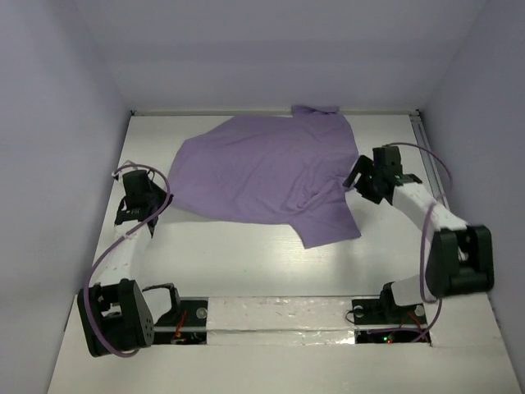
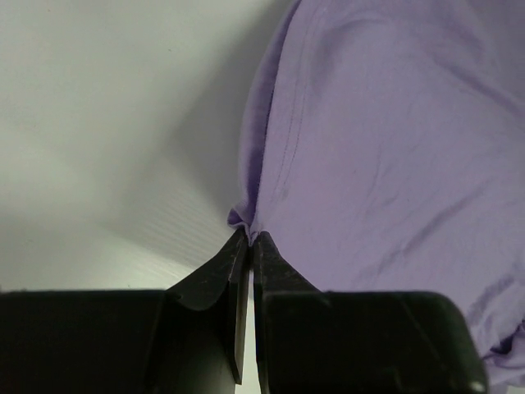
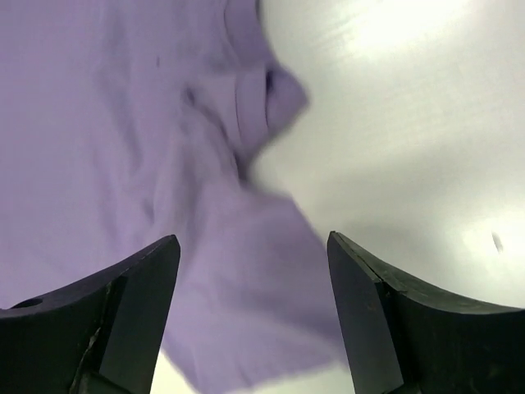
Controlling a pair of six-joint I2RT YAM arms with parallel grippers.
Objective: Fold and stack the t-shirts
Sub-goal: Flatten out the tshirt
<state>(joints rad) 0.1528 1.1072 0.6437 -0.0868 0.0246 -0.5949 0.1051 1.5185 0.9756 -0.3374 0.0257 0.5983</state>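
A lavender t-shirt (image 1: 262,172) lies spread and creased over the middle and back of the white table, with one sleeve reaching the back wall. My left gripper (image 1: 164,199) is at the shirt's left edge and is shut on a small pinch of that edge (image 2: 246,223). In the left wrist view the rest of the shirt (image 2: 385,148) stretches away to the right. My right gripper (image 1: 355,177) hovers at the shirt's right side. Its jaws stand wide open (image 3: 253,238) above a blurred flap of the shirt (image 3: 123,123), and nothing is held between the fingers (image 3: 135,300).
Pale walls close in the table (image 1: 246,254) on the left, back and right. A metal rail (image 1: 426,148) runs along the right edge. Both arm bases (image 1: 271,316) and their cables sit at the near edge.
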